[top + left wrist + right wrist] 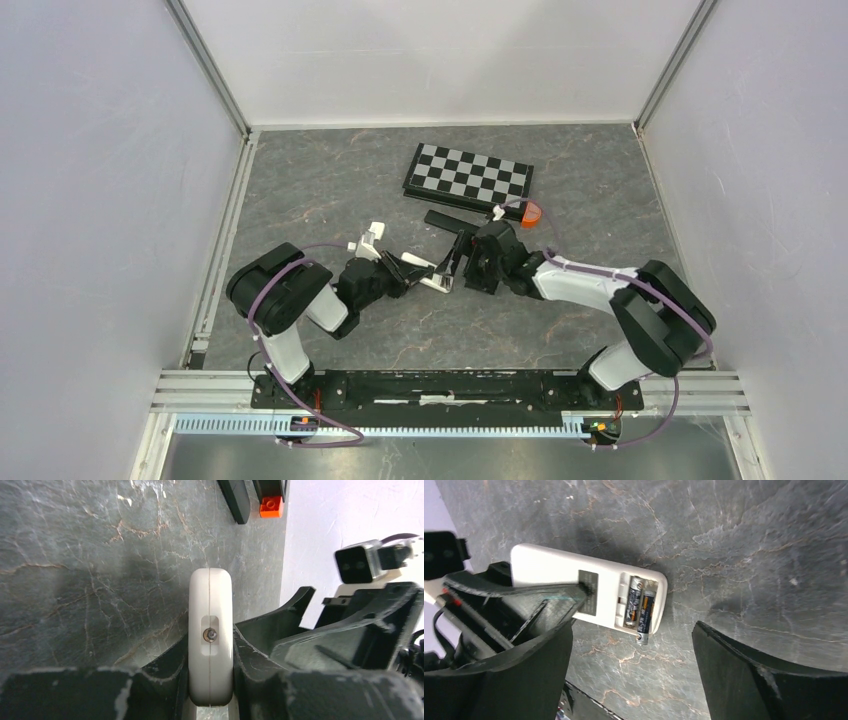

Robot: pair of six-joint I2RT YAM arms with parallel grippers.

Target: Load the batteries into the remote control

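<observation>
Looking at a white remote (544, 565) here, pinched by its front and back faces in the jaws of the left gripper (210, 652). Seems lifted clear of the grey marbled worktop (330, 180), going by the shadow underneath.

From the left wrist, just seeing the remote's narrow face, standing upright between the two fingers, with a small metal bit in a recess.

From the right wrist, getting the back of the remote facing up, with the battery bay open at the end farthest from the left grip. Got two batteries (634, 599) in there, side by side and touching. One looks seated flat in its slot. The second battery (645, 614) pokes out past the remote's long side edge, silvery tip overhanging. Can't tell whether it's properly down in the slot or just resting on top.

Found the right gripper (631, 647) hanging right over that open end of the remote, jaws spread wide, gripping nothing and touching neither the remote nor the cells.

On the far side of the white remote, well apart from it: a folded chessboard (468, 173). Nearer the remote on that same side: a dark slim remote (452, 219) and a small orange brick (271, 507).
</observation>
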